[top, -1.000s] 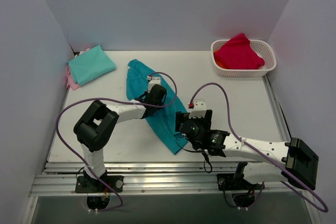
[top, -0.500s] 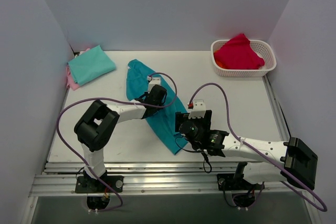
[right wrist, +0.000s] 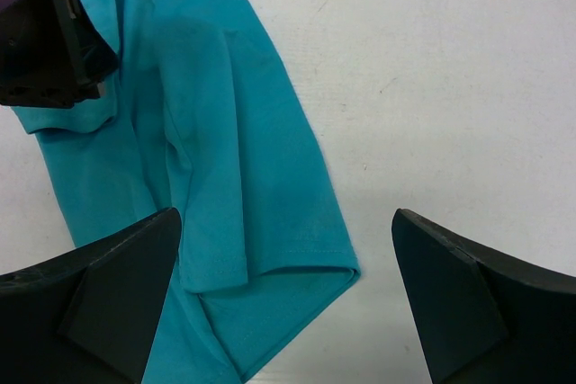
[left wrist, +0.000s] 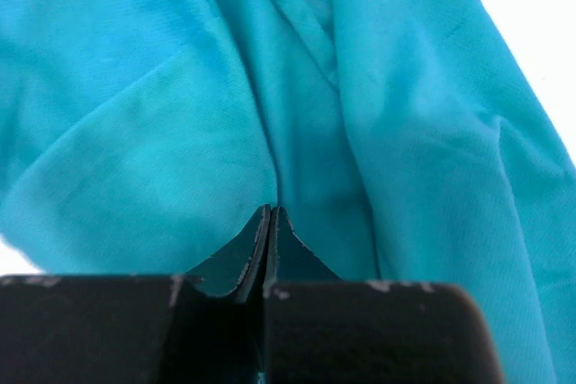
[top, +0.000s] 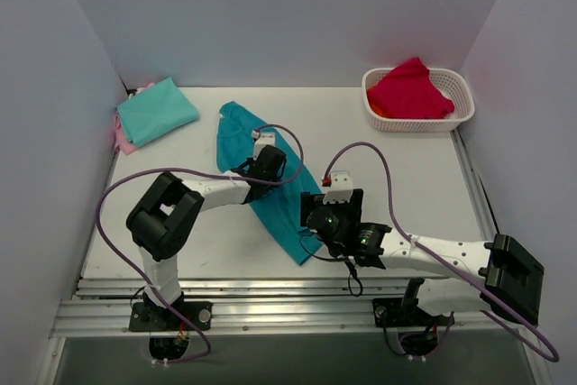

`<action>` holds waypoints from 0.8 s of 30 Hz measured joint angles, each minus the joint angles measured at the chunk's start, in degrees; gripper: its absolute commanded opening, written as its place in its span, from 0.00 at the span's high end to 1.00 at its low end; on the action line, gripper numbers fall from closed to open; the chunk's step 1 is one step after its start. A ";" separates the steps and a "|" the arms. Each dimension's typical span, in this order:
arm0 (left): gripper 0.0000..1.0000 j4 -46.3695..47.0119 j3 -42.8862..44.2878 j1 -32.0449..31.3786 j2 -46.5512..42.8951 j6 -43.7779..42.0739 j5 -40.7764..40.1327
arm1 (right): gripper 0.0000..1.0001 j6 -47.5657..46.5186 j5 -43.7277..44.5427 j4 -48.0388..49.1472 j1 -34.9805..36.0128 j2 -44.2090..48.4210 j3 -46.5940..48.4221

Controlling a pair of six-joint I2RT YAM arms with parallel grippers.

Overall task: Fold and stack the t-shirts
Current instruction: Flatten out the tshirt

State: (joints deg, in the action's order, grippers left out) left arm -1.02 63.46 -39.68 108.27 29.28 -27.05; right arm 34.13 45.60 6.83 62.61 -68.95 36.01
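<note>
White worktop (top: 397, 169), walled in by pale panels, carries everything we see. On it, left of centre, the teal t-shirt (top: 287, 218) lies stretched in a long, rumpled strip that runs diagonally from far left toward the near middle. In the right wrist view its (right wrist: 243, 159) near end lies flat with a folded-under hem, and bare worktop shows to the right of it.

The left end effector (top: 268, 164) sits on the middle of that strip. In the left wrist view its fingers (left wrist: 256, 249) are clenched tight together, and creases in the teal cloth (left wrist: 405, 132) converge on the tips, so we read it as pinching a fold of the shirt.

The right end effector (top: 323, 218) hangs just beside the shirt's near end, on its right edge. Its fingers (right wrist: 108, 294) stand wide apart, released, with nothing between them, framing the shirt's corner and the worktop below.

Further out, at the far left corner, the mint-green t-shirt (top: 156, 111) lies folded on top of the pink t-shirt (top: 122, 139), which peeks out at its left edge. At the far right corner a white basket (top: 462, 87) holds a heap of red cloth (top: 410, 92). Purple cables (top: 361, 146) loop over both arms.
</note>
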 measured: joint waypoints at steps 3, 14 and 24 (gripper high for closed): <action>0.98 -2.60 -0.20 0.00 -2.71 -0.35 -1.25 | 0.00 0.02 0.02 0.04 0.00 -0.31 0.00; 0.98 -5.35 -6.84 1.38 -28.85 -1.44 -8.44 | 0.00 0.83 -1.29 -1.20 0.09 -0.24 2.67; 0.98 -8.85 -15.85 7.19 -32.76 0.59 -9.79 | 0.00 6.75 -12.02 1.18 1.51 -3.69 2.73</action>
State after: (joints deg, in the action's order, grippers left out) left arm -9.87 47.62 -32.49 75.50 29.87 -36.84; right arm 40.88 33.58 8.01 64.12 -72.64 38.74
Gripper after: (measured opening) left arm 0.031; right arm 0.997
